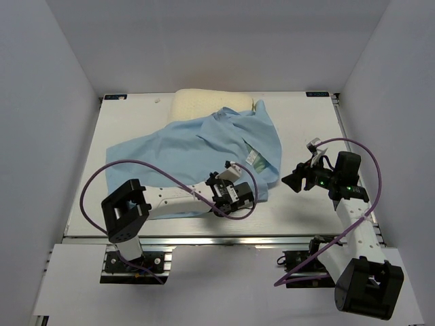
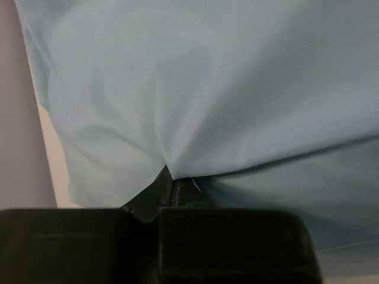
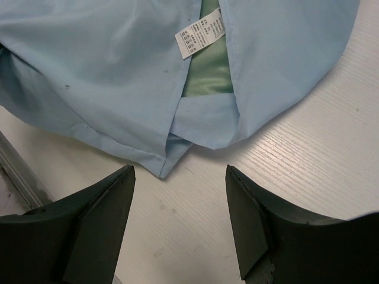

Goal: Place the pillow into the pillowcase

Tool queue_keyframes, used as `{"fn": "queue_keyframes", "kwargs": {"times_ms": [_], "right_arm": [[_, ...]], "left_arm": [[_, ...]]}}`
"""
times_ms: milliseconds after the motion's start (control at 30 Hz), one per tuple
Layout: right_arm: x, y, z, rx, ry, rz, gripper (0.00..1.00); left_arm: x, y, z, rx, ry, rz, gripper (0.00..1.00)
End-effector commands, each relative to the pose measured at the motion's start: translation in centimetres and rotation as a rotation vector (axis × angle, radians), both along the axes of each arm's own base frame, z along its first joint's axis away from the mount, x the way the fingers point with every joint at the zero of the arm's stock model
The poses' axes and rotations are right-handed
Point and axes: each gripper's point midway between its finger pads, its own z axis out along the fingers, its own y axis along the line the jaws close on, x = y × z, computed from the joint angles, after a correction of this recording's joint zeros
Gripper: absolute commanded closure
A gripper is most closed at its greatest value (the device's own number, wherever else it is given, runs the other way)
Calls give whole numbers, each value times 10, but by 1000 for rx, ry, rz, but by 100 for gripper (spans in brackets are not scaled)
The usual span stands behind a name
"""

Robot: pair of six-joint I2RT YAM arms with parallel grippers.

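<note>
The cream pillow [image 1: 197, 103] lies at the back of the table, its near part covered by the light blue pillowcase [image 1: 190, 146], which spreads toward the front. My left gripper [image 1: 238, 193] is at the cloth's near right edge. In the left wrist view my left gripper [image 2: 170, 183] is shut on a pinched fold of the pillowcase [image 2: 225, 89]. My right gripper [image 1: 293, 180] hovers just right of the cloth. In the right wrist view my right gripper [image 3: 179, 177] stands open over bare table, just short of the pillowcase [image 3: 106, 71] corner, where a mint-green lining [image 3: 207, 65] and a white label [image 3: 200, 35] show.
The white table [image 1: 306, 129] is bordered by white walls on three sides and a metal rail [image 1: 224, 239] along the near edge. Purple cables [image 1: 367, 163] loop from both arms. Bare tabletop [image 3: 308, 154] lies to the right of the cloth.
</note>
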Motion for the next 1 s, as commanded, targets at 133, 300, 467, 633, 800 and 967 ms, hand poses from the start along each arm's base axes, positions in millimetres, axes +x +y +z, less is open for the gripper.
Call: {"fn": "queue_keyframes", "kwargs": {"times_ms": [133,300,467,633,800,967], "right_arm": [[4,1,18,0,-55,21,32],[4,1,18,1,-54,21,32],[4,2,18,5,-53,26,32],[3,2,20,2,-62,25,31],[3,2,22,4,-66,27,32],[1,4,22,13,-64,36,32]], "left_arm": [[7,42,38,-152,-58,99,100],[7,88,41,-247,-21,204,100],[14,144,30,-290,31,417,100],[12,183,23,-272,28,597,100],[14,219,22,-260,55,765,98],[13,271,19,-291,33,1035,96]]}}
